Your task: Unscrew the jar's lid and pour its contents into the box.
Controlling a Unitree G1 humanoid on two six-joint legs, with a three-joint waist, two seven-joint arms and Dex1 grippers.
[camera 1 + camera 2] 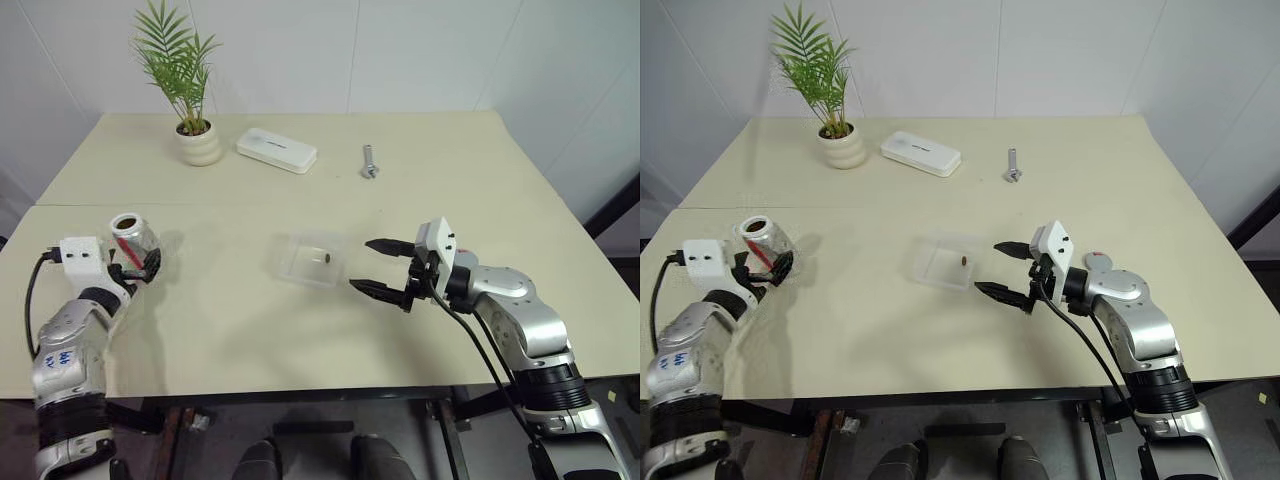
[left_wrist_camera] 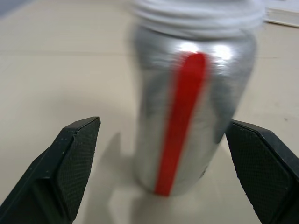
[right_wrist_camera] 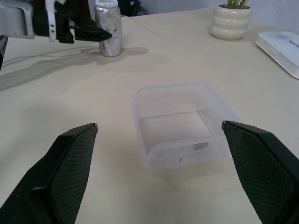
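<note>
Jar [image 2: 191, 116], silvery metal with a red vertical stripe, stands lidless between the open left tool's [image 2: 170, 172] fingers, ungripped; right tool [image 3: 161, 175] open, empty.

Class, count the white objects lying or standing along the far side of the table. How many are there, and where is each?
2: the white plant pot stands at the far left, and the flat white case lies just right of it. Nothing appears hidden.

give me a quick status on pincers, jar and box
Both pincers open: left pincer flanking upright, lidless jar, right pincer beside box. Dark bit in box. Nothing in the way.
</note>
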